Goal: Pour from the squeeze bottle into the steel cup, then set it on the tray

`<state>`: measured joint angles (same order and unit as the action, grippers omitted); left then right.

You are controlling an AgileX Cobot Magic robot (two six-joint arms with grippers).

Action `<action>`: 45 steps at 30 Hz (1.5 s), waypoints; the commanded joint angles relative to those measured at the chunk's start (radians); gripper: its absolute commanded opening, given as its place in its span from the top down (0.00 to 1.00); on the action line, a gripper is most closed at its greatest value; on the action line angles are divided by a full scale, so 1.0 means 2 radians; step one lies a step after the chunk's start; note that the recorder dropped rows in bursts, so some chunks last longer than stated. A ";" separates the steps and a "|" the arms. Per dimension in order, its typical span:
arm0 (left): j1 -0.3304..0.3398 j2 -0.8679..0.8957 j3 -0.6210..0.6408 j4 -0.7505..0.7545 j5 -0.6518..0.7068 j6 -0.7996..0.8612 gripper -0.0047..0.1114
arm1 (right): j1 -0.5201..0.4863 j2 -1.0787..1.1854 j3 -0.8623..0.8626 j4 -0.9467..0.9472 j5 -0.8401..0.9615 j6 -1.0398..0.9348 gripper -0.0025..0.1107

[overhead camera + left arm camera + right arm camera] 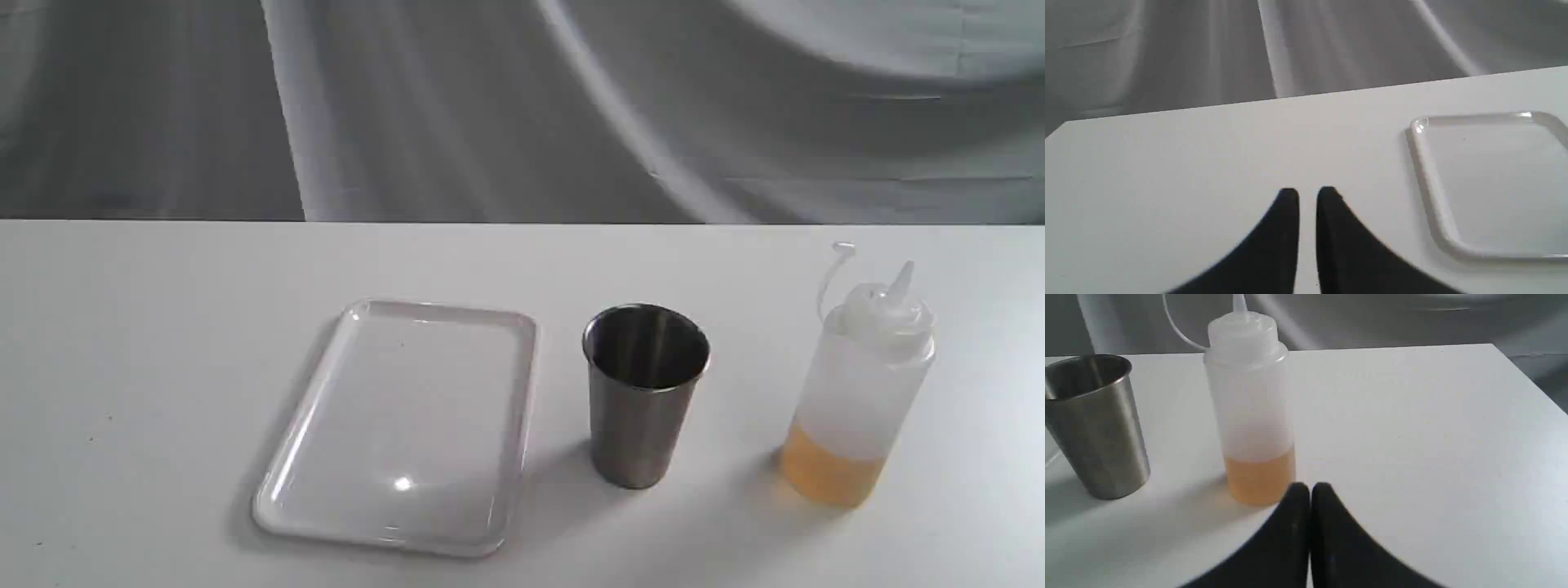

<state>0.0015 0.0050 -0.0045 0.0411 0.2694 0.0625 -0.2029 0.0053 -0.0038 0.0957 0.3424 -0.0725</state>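
The squeeze bottle [861, 392] stands upright at the right of the table, amber liquid in its lower part, cap hanging on its strap. Left of it stands the steel cup [645, 392], upright. The white tray [404, 425] lies flat left of the cup. Neither gripper shows in the exterior view. In the right wrist view my right gripper [1310, 490] is shut with nothing in it, just short of the squeeze bottle [1251, 408], with the steel cup [1096, 424] beyond it to one side. In the left wrist view my left gripper [1307, 195] is nearly shut, a narrow gap between its fingers, beside the tray [1490, 183].
The white table [163, 367] ends at a far edge [522, 222] against a grey draped cloth backdrop [522, 106]. The right wrist view shows the table's corner [1494, 347] beyond the bottle.
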 commanded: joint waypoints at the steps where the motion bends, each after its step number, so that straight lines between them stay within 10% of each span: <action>1: 0.000 -0.002 0.002 0.001 -0.004 -0.001 0.89 | -0.003 -0.003 0.002 -0.003 -0.004 0.001 0.98; 45: 0.000 -0.002 0.002 0.001 -0.004 -0.001 0.89 | -0.003 -0.003 0.002 -0.003 -0.048 -0.001 0.98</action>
<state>0.0015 0.0050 -0.0045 0.0411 0.2694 0.0625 -0.2029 0.0053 -0.0038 0.0957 0.2978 -0.0725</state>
